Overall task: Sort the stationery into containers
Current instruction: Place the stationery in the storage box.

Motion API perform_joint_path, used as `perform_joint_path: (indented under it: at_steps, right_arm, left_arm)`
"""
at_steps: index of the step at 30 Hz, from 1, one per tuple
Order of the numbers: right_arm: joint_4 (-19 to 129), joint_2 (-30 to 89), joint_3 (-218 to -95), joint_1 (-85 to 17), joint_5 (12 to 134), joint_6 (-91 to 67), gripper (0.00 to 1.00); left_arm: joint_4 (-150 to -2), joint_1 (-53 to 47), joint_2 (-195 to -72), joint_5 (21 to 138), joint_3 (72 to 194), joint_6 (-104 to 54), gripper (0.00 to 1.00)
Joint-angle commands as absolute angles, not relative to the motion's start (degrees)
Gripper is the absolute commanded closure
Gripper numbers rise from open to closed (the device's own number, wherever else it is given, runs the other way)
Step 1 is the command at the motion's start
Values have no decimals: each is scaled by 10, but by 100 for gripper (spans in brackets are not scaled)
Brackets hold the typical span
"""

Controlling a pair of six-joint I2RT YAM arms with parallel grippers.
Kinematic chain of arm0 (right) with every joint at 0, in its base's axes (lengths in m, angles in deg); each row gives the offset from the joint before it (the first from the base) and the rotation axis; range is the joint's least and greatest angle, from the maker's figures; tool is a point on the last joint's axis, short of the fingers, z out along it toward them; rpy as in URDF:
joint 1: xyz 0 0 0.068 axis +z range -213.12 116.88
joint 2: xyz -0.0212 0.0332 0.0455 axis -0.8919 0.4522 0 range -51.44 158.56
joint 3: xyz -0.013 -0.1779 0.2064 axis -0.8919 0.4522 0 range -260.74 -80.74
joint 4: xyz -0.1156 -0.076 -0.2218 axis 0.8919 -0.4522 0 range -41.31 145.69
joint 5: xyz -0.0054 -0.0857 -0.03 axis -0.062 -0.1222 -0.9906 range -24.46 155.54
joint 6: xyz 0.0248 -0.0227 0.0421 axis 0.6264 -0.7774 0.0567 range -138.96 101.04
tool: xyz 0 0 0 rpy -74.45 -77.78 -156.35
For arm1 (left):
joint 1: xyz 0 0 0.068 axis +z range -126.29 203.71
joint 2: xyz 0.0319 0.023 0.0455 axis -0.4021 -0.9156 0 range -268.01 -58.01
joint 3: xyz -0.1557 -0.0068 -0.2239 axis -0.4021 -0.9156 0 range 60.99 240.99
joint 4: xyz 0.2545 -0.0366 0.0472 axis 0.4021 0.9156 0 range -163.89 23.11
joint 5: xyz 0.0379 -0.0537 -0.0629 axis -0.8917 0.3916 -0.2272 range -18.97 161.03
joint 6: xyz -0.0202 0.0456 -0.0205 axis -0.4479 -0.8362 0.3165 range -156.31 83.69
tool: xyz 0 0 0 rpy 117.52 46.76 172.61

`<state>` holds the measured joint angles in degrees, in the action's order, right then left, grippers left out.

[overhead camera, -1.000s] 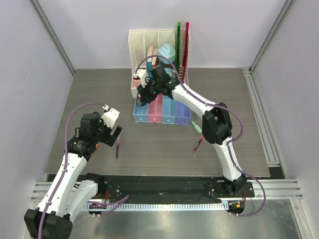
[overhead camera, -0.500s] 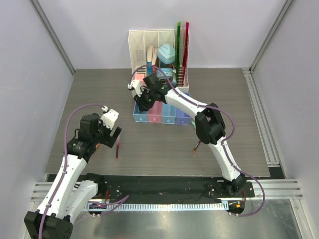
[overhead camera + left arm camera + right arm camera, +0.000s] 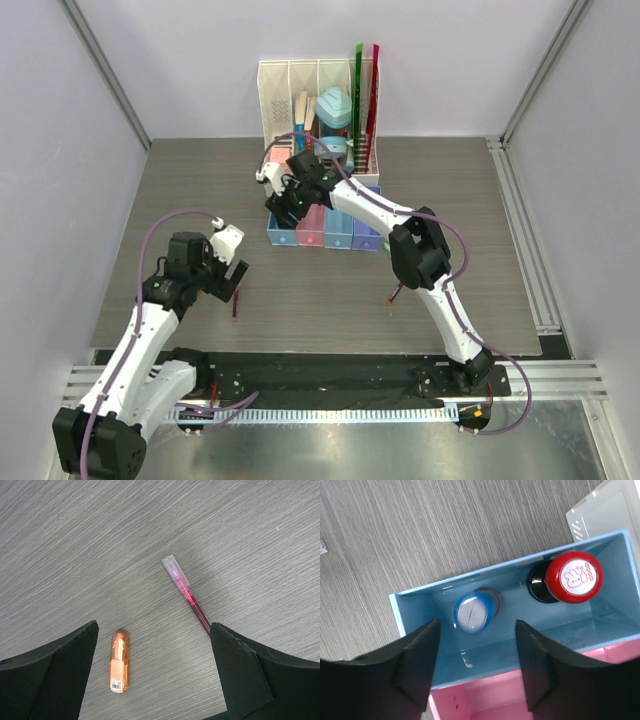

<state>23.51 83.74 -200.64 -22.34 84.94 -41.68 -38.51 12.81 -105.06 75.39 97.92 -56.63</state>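
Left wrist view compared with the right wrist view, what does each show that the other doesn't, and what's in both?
Only the left wrist view: a dark-red pen and an orange piece lying apart on the table, under the open left fingers.
Only the right wrist view: the blue bin holding a blue-capped cylinder and a red-capped cylinder, the pink bin, a white organiser corner, and the right fingers.
Both: the wood-grain table.

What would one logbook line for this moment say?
right gripper: open above blue bin | bin holds: blue-capped cylinder, red-capped cylinder | left gripper: open above orange piece, red pen
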Motion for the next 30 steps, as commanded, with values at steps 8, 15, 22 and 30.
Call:
perform_joint_path:
  at_steps: [8, 15, 22, 30]
  right_arm:
    - [237, 729, -2012, -216, 832, -393, 24]
    - [248, 544, -1872, -216, 724, -352, 22]
    - [254, 336, -1663, -233, 672, -354, 21]
    - [256, 204, -1428, -338, 748, -356, 21]
  left_arm:
    - [-435, 131, -1115, 788, 958, -594, 10]
    - [-444, 131, -1172, 794, 968, -624, 10]
    - [-453, 131, -1229, 801, 976, -633, 11]
    - [-468, 131, -1277, 806, 993, -630, 19]
